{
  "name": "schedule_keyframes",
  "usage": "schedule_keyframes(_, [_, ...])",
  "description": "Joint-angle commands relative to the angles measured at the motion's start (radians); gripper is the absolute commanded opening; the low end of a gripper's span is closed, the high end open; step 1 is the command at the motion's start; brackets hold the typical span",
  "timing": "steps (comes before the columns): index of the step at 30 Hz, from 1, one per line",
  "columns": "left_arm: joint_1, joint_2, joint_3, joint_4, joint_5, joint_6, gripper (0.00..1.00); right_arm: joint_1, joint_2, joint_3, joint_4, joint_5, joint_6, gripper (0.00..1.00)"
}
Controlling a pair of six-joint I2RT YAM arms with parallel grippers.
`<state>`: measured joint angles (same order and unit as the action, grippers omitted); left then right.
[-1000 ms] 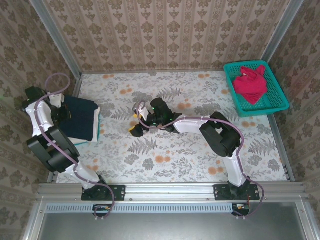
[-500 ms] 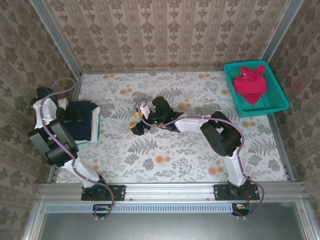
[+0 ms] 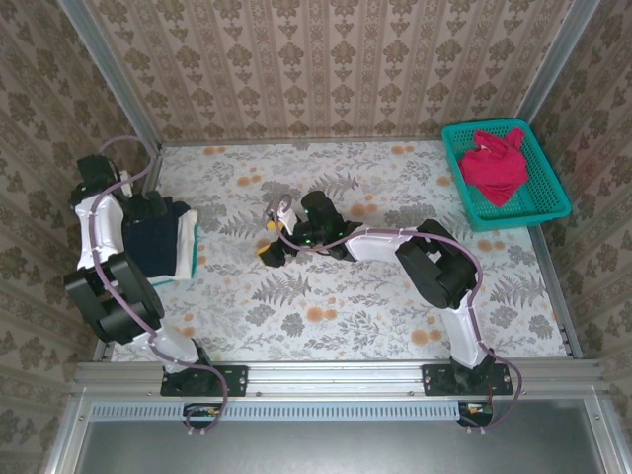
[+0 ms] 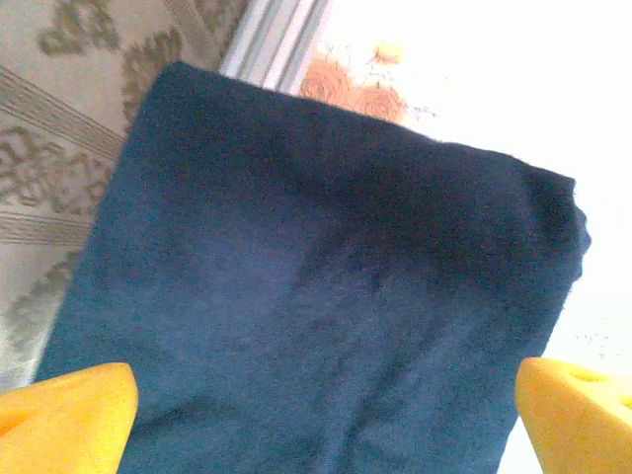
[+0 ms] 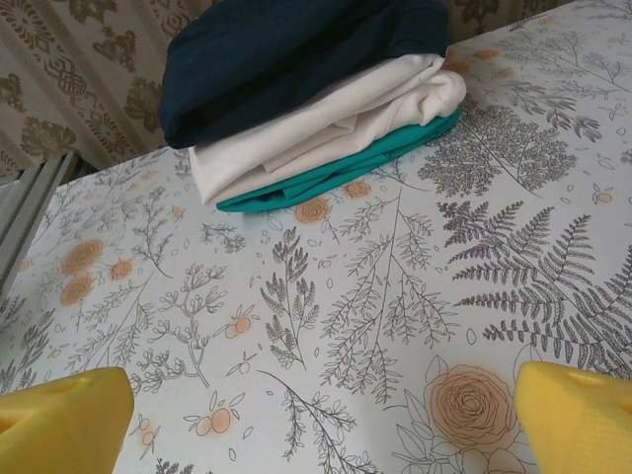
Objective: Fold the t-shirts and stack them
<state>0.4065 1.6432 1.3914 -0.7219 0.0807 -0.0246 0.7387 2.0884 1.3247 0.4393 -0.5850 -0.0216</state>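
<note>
Navy t-shirt [image 4: 316, 267] lies folded just beneath my left gripper [image 4: 316, 420], whose fingers are spread wide and hold nothing. My right gripper [image 5: 316, 420] is just as wide and empty. Ahead of it, the navy one tops the cream-white t-shirt [image 5: 326, 123] and a teal cloth [image 5: 336, 176]. Well behind that gripper, the red t-shirt [image 3: 494, 163] lies crumpled in the basket [image 3: 553, 202].

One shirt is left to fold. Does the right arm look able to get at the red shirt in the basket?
Probably yes. The red shirt lies uncovered in the open-topped basket, on the right arm's side. The right gripper, open, is out over the middle of the table, so it must swing across first.
</note>
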Motion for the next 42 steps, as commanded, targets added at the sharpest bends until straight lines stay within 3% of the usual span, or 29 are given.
schedule_keyframes(1, [0.024, 0.048, -0.062, 0.077, 0.067, -0.084, 1.0, -0.007, -0.019, -0.017, 0.012, -0.018, 0.011, 1.0])
schedule_keyframes(14, [-0.018, 0.117, -0.245, 0.301, 0.345, -0.321, 1.0, -0.012, -0.019, -0.019, -0.001, -0.01, 0.023, 1.0])
schedule_keyframes(20, [-0.059, 0.093, -0.278, 0.314, 0.301, -0.332, 1.0, -0.015, -0.04, -0.037, 0.007, -0.001, 0.025, 1.0])
schedule_keyframes(26, [-0.089, -0.047, -0.269, 0.295, 0.187, -0.289, 1.0, -0.036, -0.079, -0.069, 0.059, 0.008, 0.071, 1.0])
schedule_keyframes(34, [-0.218, -0.204, -0.246, 0.309, 0.079, -0.22, 1.0, -0.093, -0.175, -0.155, 0.097, 0.091, 0.089, 1.0])
schedule_keyframes(42, [-0.454, -0.332, -0.514, 0.694, 0.009, -0.13, 1.0, -0.211, -0.347, -0.331, 0.132, 0.29, 0.081, 1.0])
